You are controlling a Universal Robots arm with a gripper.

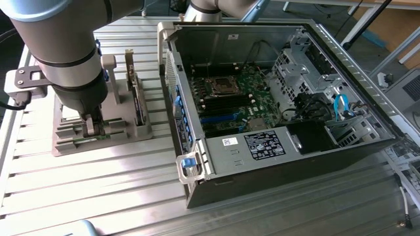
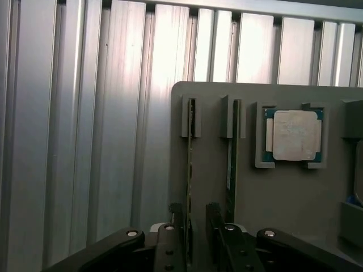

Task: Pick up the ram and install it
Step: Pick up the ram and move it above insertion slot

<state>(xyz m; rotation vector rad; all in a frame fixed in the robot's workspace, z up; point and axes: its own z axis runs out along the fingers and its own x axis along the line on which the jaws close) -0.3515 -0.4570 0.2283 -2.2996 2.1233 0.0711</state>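
Two thin green ram sticks stand on edge in slots of a grey holder point(image 2: 283, 198). My gripper point(image 2: 194, 226) is low over the holder and open. Its black fingers point(image 2: 177, 224) straddle one ram stick point(image 2: 190, 164), with a gap still showing on one side. The second ram stick point(image 2: 231, 164) stands just beside it, outside the fingers. In the exterior view the gripper point(image 1: 90, 129) reaches down into the holder point(image 1: 131, 132) at the exterior view's left, and hides only the middle of the sticks.
A square silver processor chip point(image 2: 292, 135) lies in a pocket of the holder. A dark expansion card point(image 1: 136, 96) stands upright on it. The open computer case point(image 1: 262, 147) lies at the exterior view's right, with its motherboard point(image 1: 246, 93) and black memory slots point(image 1: 226, 104) exposed. Ribbed metal table point(image 1: 98, 187) all around.
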